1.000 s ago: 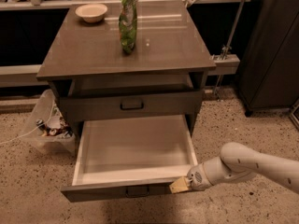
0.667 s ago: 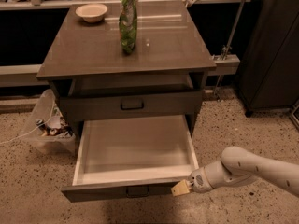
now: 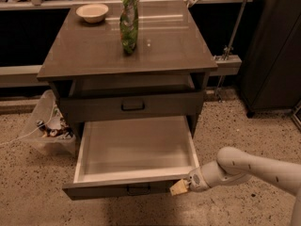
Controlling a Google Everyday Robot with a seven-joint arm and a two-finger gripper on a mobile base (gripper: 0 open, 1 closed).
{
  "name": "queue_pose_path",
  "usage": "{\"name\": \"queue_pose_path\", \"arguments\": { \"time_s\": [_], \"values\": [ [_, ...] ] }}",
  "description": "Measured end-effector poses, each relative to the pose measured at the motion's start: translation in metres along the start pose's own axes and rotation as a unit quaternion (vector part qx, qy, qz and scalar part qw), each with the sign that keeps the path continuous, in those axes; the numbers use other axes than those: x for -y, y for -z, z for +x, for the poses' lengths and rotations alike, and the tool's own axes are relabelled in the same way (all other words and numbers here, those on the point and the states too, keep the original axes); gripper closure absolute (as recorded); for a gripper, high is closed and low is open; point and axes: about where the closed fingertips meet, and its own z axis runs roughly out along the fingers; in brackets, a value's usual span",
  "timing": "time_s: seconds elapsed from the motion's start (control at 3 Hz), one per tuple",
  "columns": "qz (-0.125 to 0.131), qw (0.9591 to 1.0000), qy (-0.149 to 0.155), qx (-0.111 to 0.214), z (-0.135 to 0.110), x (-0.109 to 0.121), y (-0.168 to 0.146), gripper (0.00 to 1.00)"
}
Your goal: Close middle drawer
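Jaws first: you can't tell whether they are spread or pressed together. Your gripper sits at the right end of the middle drawer front, touching or nearly so. The drawer stands pulled far out to the jaws' upper left, its pale box empty. Pushing from this corner could, I'd judge, skew the drawer or let the tip slip off. Far up-left, the bowl looks empty; the floor bin holds clutter.

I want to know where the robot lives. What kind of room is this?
Probably a lab or workshop, not a home: a speckled hard floor, a cabinet with a bowl on top, and a metal pole beside it. The gripper sits at the open middle drawer's front corner.
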Motion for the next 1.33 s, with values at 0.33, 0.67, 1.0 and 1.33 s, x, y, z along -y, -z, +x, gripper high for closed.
{"name": "queue_pose_path", "arguments": {
  "time_s": [0.33,0.67,1.0,1.33],
  "values": [
    [-0.002,1.0000,0.000,0.001,-0.009,-0.001,-0.002,1.00],
    [-0.004,1.0000,0.005,0.004,-0.020,-0.004,-0.003,1.00],
    [-0.007,0.9998,0.011,0.013,-0.038,-0.009,-0.002,1.00],
    [-0.009,0.9996,0.011,0.025,-0.061,-0.014,0.003,1.00]
  ]
}}
